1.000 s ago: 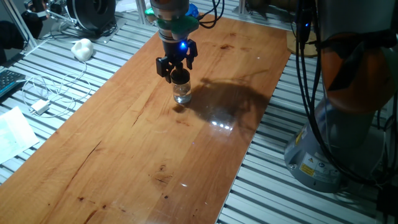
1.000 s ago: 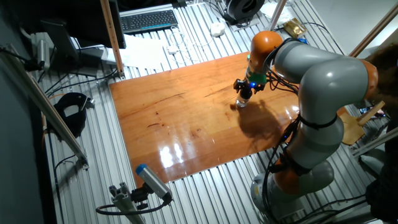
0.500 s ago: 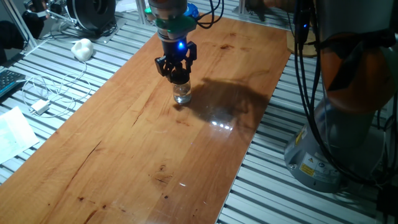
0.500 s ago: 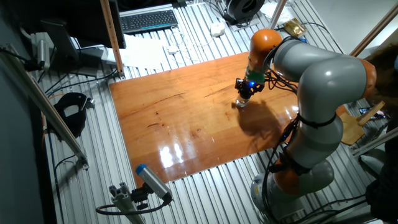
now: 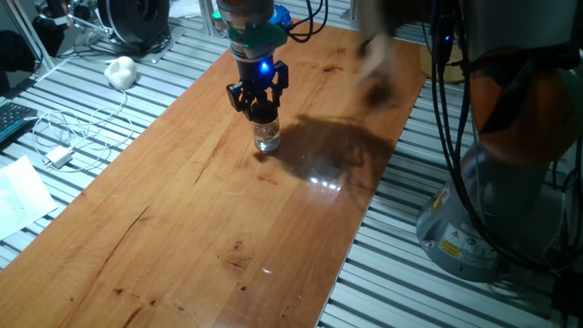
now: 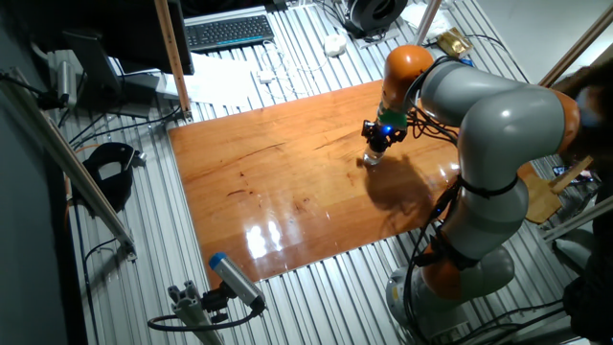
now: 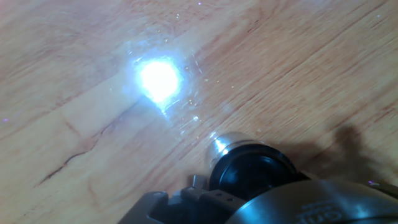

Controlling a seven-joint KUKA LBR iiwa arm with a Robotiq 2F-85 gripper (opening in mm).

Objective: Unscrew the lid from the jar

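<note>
In one fixed view, my black two-finger gripper points straight down over the long brown wooden table. My fingers are drawn in narrow around the small black round lid, which sits on top of the small clear glass cylindrical jar. The jar stands upright on the wood, toward the 12 o'clock end of the table. A white crumpled lump lies off the table at about 10 o'clock from the jar, well apart from it. A blurred brown shape hangs over the table at 2 o'clock from the jar.

In the other fixed view, my gripper hangs under the grey and orange arm, closed on the lid; the jar shows just below, well in from the table's edges. A black keyboard lies beyond the table at 11 o'clock.

In the hand view, the lid appears as a dark disc at 5 o'clock, half hidden by my grey housing. A bright glare patch lies on the wood at 11 o'clock from it.
</note>
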